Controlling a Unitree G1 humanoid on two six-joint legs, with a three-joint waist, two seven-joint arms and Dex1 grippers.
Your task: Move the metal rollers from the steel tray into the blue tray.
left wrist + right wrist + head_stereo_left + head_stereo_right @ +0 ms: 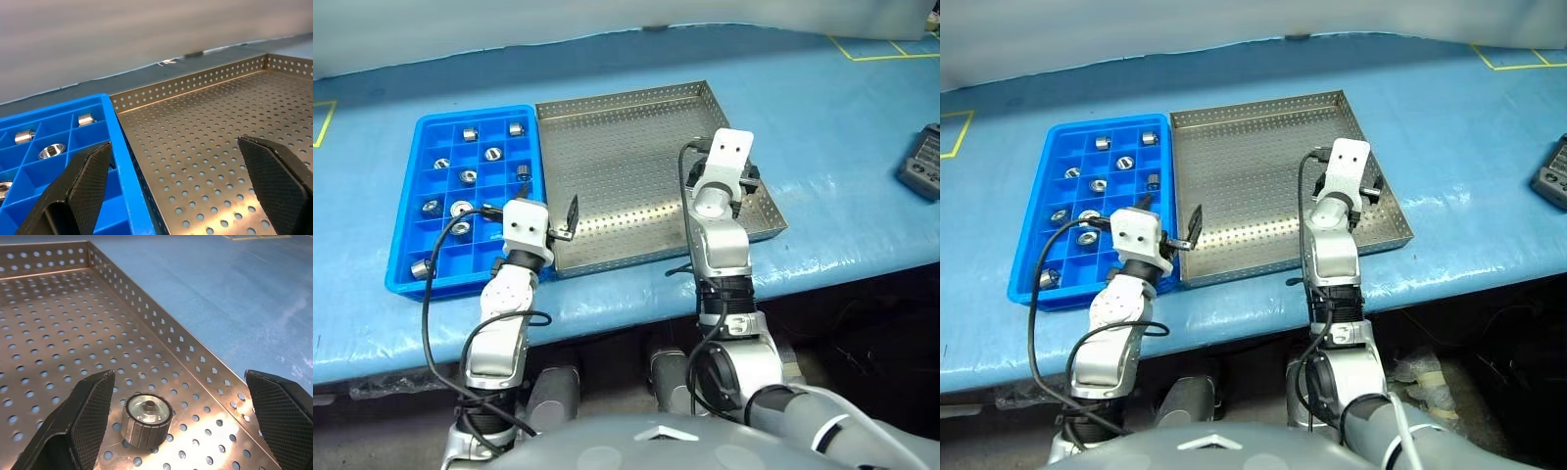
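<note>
Here the right hand hangs wide open, one roller between its fingers on the steel tray. The left hand gapes wide, straddling the blue tray wall.

A bench covered in a blue sheet carries two trays set side by side and touching: the blue tray with its grid of square compartments on the robot's left, and the larger perforated steel tray to its right. Yellow tape lines mark the sheet at the far right corner and again at the far left edge, and a dark grey device lies near the right edge, well apart from the trays
</note>
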